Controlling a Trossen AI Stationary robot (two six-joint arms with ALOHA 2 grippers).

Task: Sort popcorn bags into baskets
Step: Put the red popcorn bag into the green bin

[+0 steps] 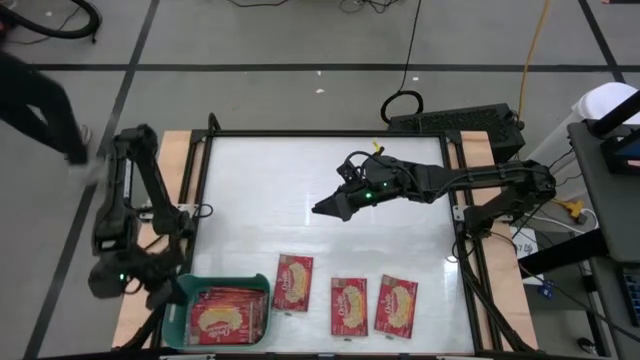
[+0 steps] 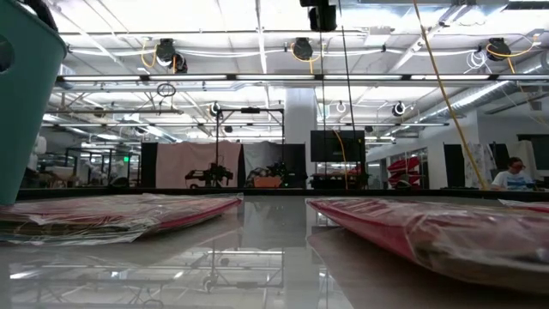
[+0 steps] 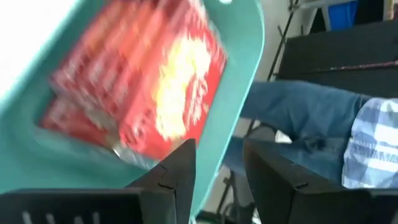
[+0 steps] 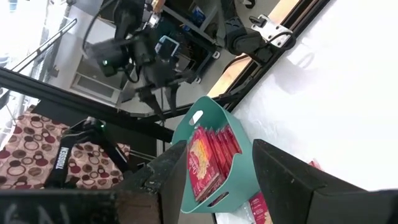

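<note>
The teal basket (image 1: 190, 322) stands at the table's near left corner with several red popcorn bags (image 1: 225, 315) leaning in a row in it; the left wrist view also shows the basket (image 3: 239, 56) and its bags (image 3: 143, 81). Three more bags (image 1: 293, 282) (image 1: 349, 305) (image 1: 396, 304) lie flat on the table to its right. My left gripper (image 1: 170, 292) (image 3: 219, 148) hovers open at the basket's left rim, nothing between its fingers. My right gripper (image 1: 325, 207) (image 4: 219, 149) hangs open over the table's middle, holding nothing.
A black frame (image 1: 200, 190) borders the white table top (image 1: 280, 180), which is bare in its far half. A dark box (image 1: 455, 122) sits past the far edge. A person's legs (image 3: 298, 118) are close beyond the basket's near side. In the low view, bags (image 2: 120, 215) (image 2: 429, 227) lie near.
</note>
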